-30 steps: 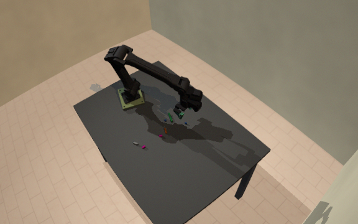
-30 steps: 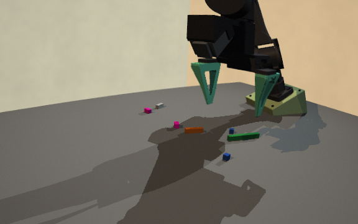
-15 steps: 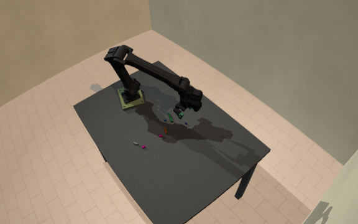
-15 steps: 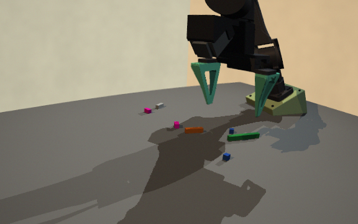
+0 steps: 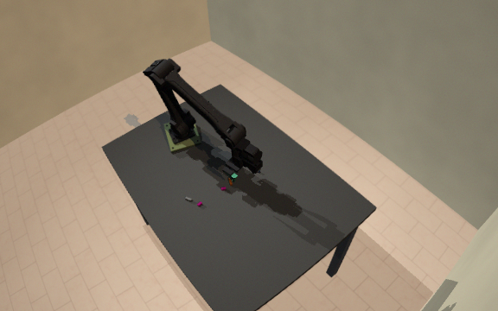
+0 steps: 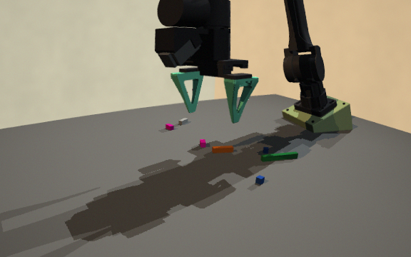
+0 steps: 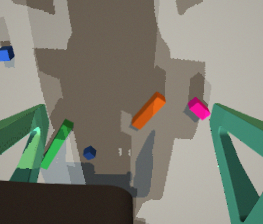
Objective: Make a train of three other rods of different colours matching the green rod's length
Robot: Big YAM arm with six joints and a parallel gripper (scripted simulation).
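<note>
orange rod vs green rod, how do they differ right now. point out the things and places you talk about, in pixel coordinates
The green rod [image 6: 280,156] [image 7: 57,145] is longer than the orange rod [image 6: 222,149] [image 7: 148,111]. The orange rod lies beside a magenta rod [image 6: 203,143] [image 7: 199,108], the green rod beside a blue one [image 6: 265,150] [image 7: 89,153]. Both lie flat.
</note>
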